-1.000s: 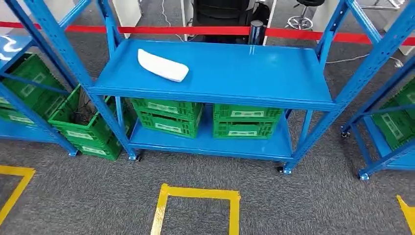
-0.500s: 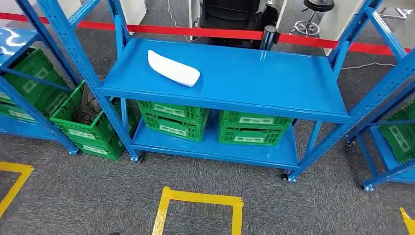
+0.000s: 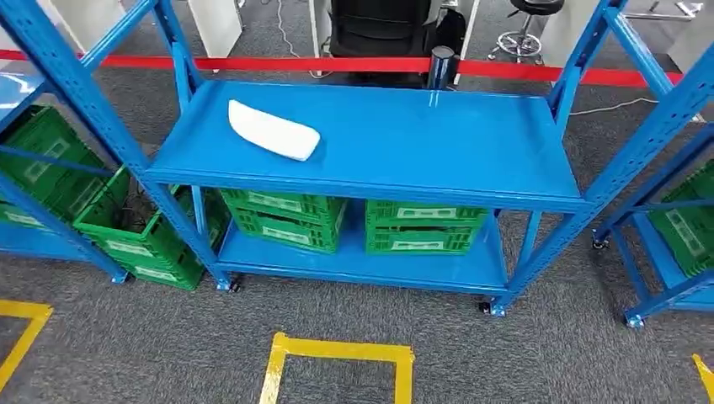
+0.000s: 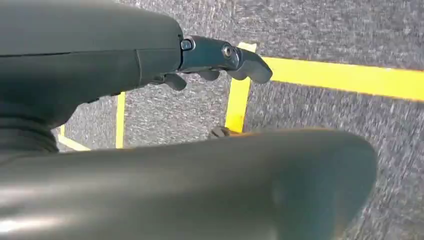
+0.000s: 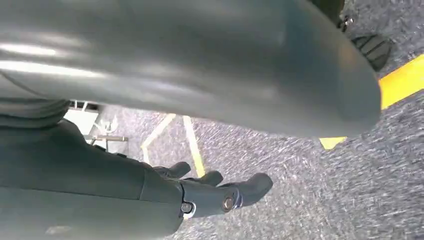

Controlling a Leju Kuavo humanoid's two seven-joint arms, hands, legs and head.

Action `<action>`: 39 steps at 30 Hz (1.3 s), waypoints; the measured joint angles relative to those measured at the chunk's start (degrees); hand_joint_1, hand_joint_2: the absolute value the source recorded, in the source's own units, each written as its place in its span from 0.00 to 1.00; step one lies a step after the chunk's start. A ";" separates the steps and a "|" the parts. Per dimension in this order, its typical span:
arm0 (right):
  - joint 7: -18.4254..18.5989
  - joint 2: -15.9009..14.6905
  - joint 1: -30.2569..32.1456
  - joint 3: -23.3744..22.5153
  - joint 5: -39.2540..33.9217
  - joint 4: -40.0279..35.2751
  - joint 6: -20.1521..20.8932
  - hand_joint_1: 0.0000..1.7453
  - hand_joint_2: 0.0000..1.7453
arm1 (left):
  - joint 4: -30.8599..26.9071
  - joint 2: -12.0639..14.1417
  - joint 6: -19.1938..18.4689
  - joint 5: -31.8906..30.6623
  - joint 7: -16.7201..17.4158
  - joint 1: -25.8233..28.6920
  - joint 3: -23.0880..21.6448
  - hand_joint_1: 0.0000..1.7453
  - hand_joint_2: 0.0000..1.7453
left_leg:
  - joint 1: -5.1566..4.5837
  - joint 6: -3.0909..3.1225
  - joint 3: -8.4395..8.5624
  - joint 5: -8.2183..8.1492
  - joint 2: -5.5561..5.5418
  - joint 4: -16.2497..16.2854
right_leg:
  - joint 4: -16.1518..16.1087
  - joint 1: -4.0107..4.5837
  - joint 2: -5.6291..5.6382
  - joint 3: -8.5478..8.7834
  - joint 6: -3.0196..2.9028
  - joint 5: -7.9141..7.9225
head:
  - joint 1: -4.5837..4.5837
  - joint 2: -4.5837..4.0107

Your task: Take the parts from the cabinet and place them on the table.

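Both robot hands (image 4: 220, 62) (image 5: 220, 192) empty, over floor.

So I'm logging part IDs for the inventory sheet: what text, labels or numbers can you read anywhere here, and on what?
Nothing is legible in these pictures.
White labels on the green crates under the blue shelf: print too small and blurred to read.
Labels on the green crates at the left and right: also unreadable.
White part on the shelf: no marking visible.
Yellow floor tape: plain lines, no text.

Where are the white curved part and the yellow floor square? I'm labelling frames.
White curved plastic part (image 3: 274, 130), head view, middle of its top face.
Yellow taped floor square (image 3: 341, 348), head view, its far edge.
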 joint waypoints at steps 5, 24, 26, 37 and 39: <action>-1.01 -0.09 -0.05 -0.07 -1.60 -0.02 -0.61 0.00 0.00 | -0.02 0.07 -0.33 0.00 -0.74 -0.15 0.00 0.00 0.00 | -0.37 0.87 6.23 4.95 0.05 -12.30 | 0.09 0.31 0.10 0.99 1.67 -2.19 | -0.53 0.00; -0.52 -0.50 0.00 -0.07 -1.29 -0.02 -0.48 0.00 0.00 | -0.13 -0.15 -0.17 -0.22 -0.66 -0.23 0.00 0.00 0.00 | -0.07 -0.10 10.72 0.51 -0.29 -12.71 | -0.13 -0.10 -0.07 -1.88 0.67 2.11 | 1.88 0.00; -0.53 -0.55 -0.02 -0.09 -1.23 -0.02 -0.48 0.00 0.00 | -0.13 -0.20 -0.17 -0.22 -0.63 -0.31 -0.02 0.00 0.00 | -0.03 -0.24 5.99 -2.95 -0.14 -4.46 | -0.31 -0.11 -0.24 -1.54 0.15 1.79 | 1.18 0.00; -0.24 -0.48 -0.05 -0.09 -1.25 -0.02 -0.61 0.00 0.00 | -0.11 -0.09 0.22 -0.83 -0.07 -0.11 -0.09 0.00 0.00 | -0.55 1.14 6.54 4.96 0.00 -12.58 | -0.39 0.20 0.09 1.32 2.03 -1.83 | -0.09 0.00; -0.15 -0.59 -0.26 -0.07 -1.25 -0.02 -0.61 0.00 0.00 | -0.11 -0.31 0.37 -0.70 0.20 -0.13 -0.09 0.00 0.00 | 0.08 1.72 7.08 5.36 0.01 -13.03 | 0.72 0.14 0.06 1.36 2.80 -2.48 | -0.33 0.00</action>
